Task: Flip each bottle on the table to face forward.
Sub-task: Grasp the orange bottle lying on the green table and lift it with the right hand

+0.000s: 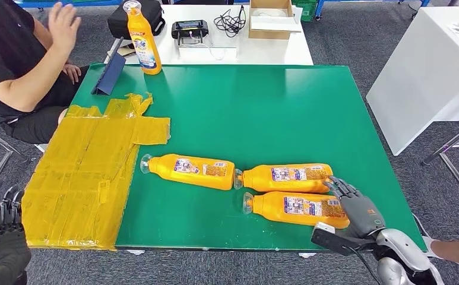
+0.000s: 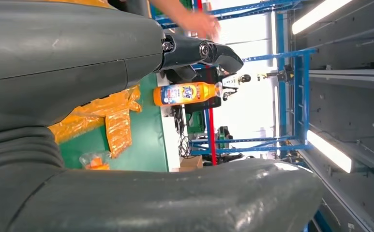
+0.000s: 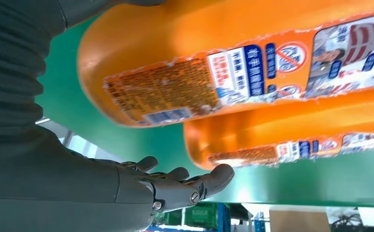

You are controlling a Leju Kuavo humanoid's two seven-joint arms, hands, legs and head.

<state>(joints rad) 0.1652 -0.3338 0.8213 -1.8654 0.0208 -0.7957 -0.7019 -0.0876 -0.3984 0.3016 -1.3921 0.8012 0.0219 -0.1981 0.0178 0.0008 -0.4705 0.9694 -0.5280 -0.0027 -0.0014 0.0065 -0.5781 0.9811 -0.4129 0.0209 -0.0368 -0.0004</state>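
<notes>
Bottles lay on the green table [image 1: 262,107], three of them on their sides with back labels up. The near bottle [image 1: 298,208] sat close to the front edge, cap to the left; the middle bottle [image 1: 286,177] lay just behind it, parallel and almost touching; the left bottle [image 1: 188,171] lay end to end with the middle one. A fourth, upright bottle [image 1: 143,38] stood at the far left corner with its front label showing, so it probably needed nothing.

They looked like full or nearly full plastic detergent bottles: fairly heavy, stiff in the wall but slightly yielding, glossy and likely slick. Their flattened oval section meant each would rest stably on a broad face and resist rolling, then flop over. A grasp across the wide body near the label, well clear of the narrow neck, seemed best.

The right hand [image 1: 357,205] rested at the base end of the near bottle, fingers spread and extended, holding nothing. The left hand [image 1: 1,228] was raised near the table's left front corner, fingers loosely apart and empty.

Yellow tape [image 1: 90,172] covered the left side of the table. A person [image 1: 19,59] sat at the far left, one hand raised.
</notes>
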